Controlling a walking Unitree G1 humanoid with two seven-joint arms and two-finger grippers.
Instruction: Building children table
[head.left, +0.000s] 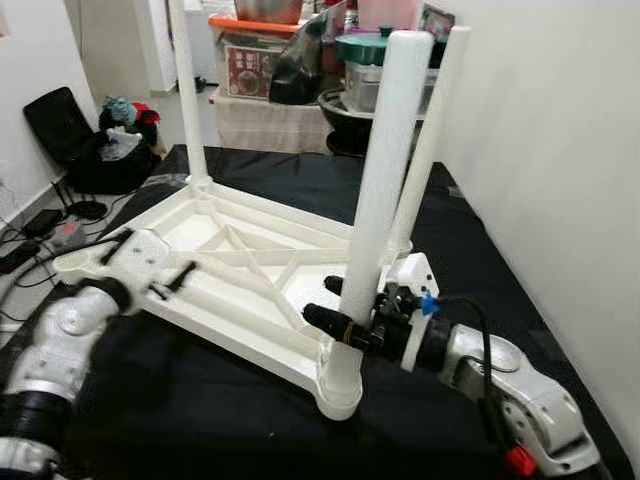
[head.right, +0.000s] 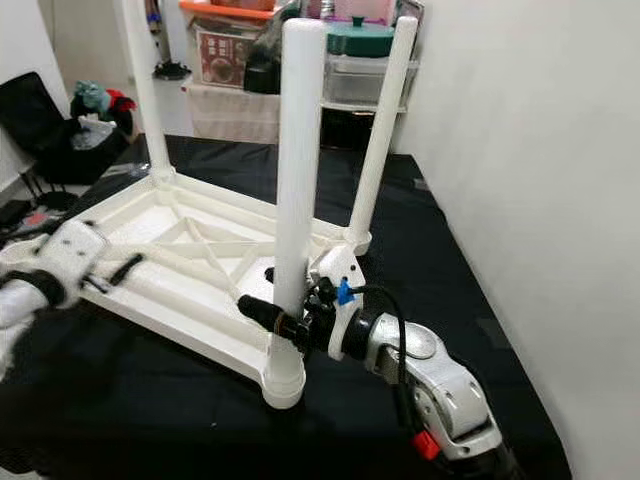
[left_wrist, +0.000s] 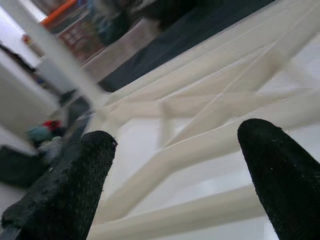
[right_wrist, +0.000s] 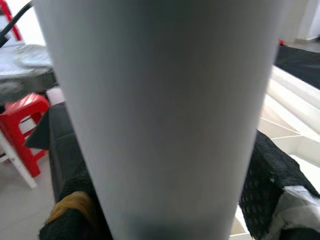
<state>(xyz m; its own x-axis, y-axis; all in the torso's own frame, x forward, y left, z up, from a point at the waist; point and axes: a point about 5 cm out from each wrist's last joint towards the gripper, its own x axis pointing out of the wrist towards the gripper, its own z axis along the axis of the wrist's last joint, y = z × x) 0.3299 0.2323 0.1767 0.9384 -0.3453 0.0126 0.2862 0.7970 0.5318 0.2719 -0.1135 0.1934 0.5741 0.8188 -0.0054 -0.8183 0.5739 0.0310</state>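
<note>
A white plastic children's table (head.left: 236, 298) lies upside down on a black cloth. Three white legs stand up from it: one at the far left (head.left: 190, 100), one at the far right (head.left: 432, 125) and a near one (head.left: 385, 170). My right gripper (head.left: 343, 312) is shut on the near leg just above its corner socket (head.left: 340, 385). In the right wrist view that leg (right_wrist: 160, 110) stands between the black fingers (right_wrist: 272, 175). My left gripper (head.left: 150, 262) is open over the table's left corner, its fingers (left_wrist: 75, 185) spread above the underside ribs (left_wrist: 200, 150).
The black cloth (head.left: 200, 420) covers the low work surface. A white wall (head.left: 560, 150) runs close along the right. Boxes, tubs and a teal-lidded pot (head.left: 362, 50) crowd the back. A black bag with clothes (head.left: 100, 140) and cables (head.left: 40, 235) lie on the floor at left.
</note>
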